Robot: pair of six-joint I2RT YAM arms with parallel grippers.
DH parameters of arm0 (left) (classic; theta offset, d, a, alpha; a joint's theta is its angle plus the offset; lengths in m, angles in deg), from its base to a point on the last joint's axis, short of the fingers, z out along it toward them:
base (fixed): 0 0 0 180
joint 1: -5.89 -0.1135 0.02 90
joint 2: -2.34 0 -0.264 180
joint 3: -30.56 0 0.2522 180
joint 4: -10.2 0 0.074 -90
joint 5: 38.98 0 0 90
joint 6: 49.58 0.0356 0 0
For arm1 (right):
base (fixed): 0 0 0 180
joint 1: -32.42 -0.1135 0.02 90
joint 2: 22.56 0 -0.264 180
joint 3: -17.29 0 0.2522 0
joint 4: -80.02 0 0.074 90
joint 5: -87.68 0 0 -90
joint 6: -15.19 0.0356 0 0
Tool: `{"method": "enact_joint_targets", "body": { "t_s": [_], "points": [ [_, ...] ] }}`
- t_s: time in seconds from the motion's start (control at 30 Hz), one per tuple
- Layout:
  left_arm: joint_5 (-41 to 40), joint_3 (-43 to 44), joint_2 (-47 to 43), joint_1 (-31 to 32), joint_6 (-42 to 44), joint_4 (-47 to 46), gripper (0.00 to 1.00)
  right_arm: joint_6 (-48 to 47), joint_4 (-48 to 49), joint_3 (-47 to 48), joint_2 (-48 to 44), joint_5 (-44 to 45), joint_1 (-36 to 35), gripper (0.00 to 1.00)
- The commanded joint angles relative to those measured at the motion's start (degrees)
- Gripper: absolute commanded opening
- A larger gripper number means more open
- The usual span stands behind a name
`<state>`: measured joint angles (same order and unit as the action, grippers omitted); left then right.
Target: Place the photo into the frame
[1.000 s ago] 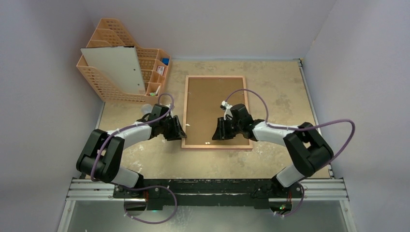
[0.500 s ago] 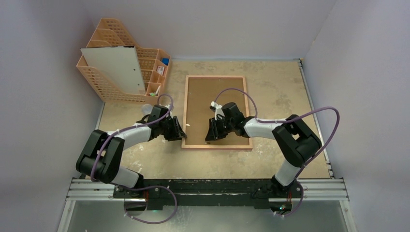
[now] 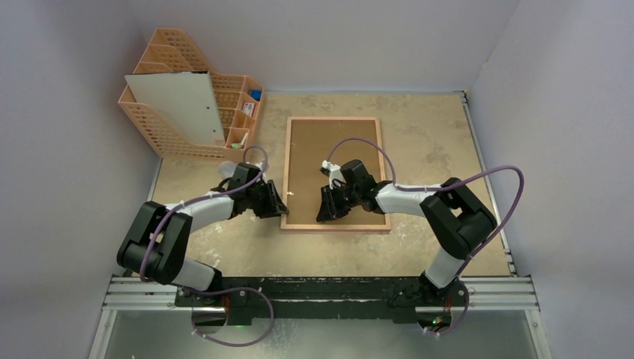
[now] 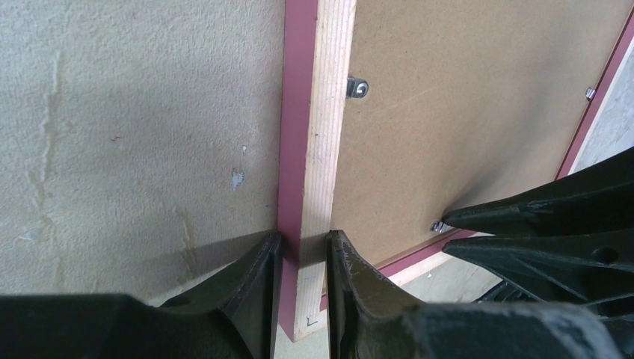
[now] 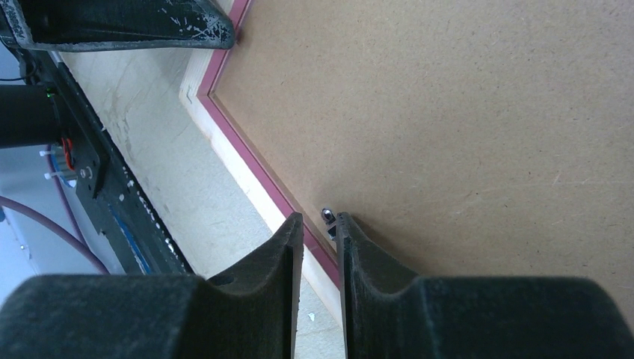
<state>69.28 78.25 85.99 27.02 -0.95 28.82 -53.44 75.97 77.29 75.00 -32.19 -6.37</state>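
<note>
Both grips tighten: my left gripper (image 4: pixel 303 243) clamps the frame (image 4: pixel 318 112) rail; right gripper (image 5: pixel 320 221), shifted left, perhaps nips a tab (image 5: pixel 327 216) to free the backing (image 5: pixel 448 112).

No legible text, brand, number or sign anywhere. Faint pencil-like mark on wood corner of frame (image 4: pixel 317 149) — unreadable. Small red-white item (image 3: pixel 248 109) in orange mesh file rack (image 3: pixel 146 123) — too small to read. Brown backing board (image 3: pixel 333 149) unmarked.

I see the frame (image 4: pixel 318 112) rail as pale bare wood with matt pink painted sides, its backing board (image 5: pixel 463 112) matt brown fibreboard, the clips (image 4: pixel 359 88) shiny metal, the surface (image 4: pixel 134 112) rough, speckled beige.
</note>
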Motion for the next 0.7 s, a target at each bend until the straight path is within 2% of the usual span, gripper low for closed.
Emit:
{"method": "enact_joint_targets", "body": {
  "t_s": [0.0, 0.53, 0.67],
  "points": [
    [-5.25, -3.14, 2.80, -0.03, 0.60, 3.46, 0.25, -1.33, -4.08, 0.86, 1.00, -2.77, -1.37, 0.25],
    [-3.94, -3.77, 3.28, -0.03, -0.43, 1.90, 0.25, 0.32, -2.07, 1.31, 3.79, -7.24, -2.08, 0.25],
    [-4.31, -3.70, 2.73, -0.03, -0.47, 2.35, 0.24, 1.80, -2.95, 1.65, 1.85, -4.67, -2.03, 0.26]
  ]
}}
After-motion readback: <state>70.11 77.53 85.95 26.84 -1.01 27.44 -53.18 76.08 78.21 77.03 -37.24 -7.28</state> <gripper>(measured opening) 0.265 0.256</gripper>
